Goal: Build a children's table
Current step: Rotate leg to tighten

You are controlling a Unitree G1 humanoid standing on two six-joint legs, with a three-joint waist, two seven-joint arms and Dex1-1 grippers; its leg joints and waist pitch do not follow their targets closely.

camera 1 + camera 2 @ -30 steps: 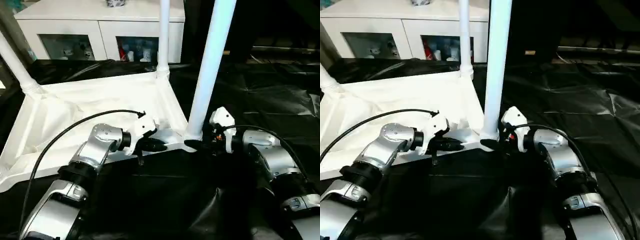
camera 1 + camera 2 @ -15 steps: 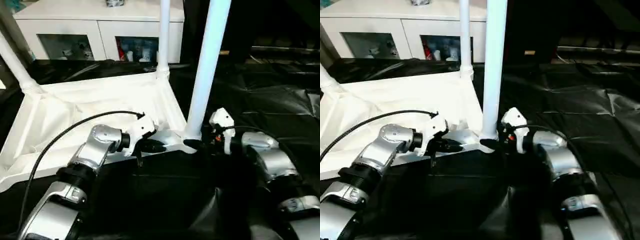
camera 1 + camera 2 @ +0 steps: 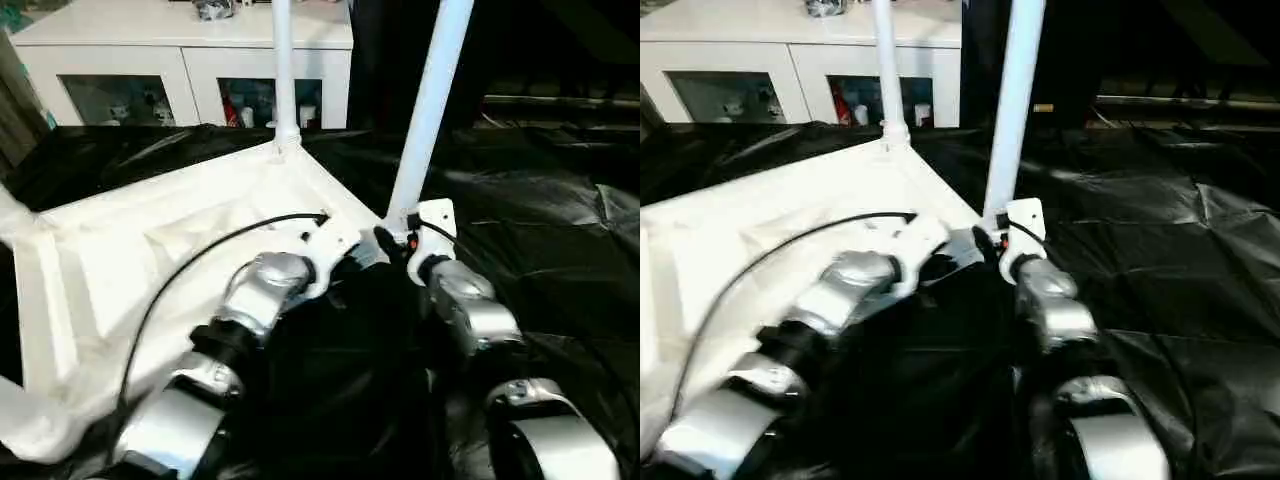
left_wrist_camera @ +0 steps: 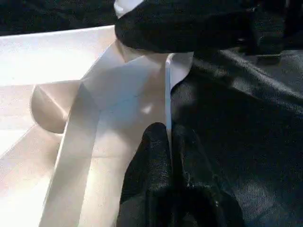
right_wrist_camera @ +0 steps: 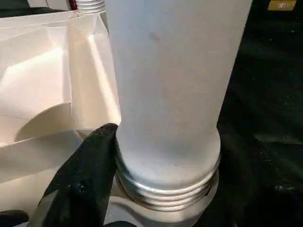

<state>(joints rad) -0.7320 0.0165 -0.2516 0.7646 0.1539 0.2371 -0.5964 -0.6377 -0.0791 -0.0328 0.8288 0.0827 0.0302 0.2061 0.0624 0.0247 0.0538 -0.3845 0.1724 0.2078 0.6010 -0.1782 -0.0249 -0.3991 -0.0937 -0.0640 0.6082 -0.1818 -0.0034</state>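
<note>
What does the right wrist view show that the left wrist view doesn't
Right wrist view: the near leg close up, its threaded end sitting in the corner socket, with one black finger of the right gripper against its base. Left wrist view: the left gripper shut on the thin edge of the tabletop, beside black sheeting. Both share the ribbed white underside of the upturned tabletop.

Your two head views look forward and down over both forearms, sharing the upturned table top [image 3: 180, 240] and near leg [image 3: 428, 105]. Your left wrist camera sits close along the top's rim; your right one looks closely at that leg's base
</note>
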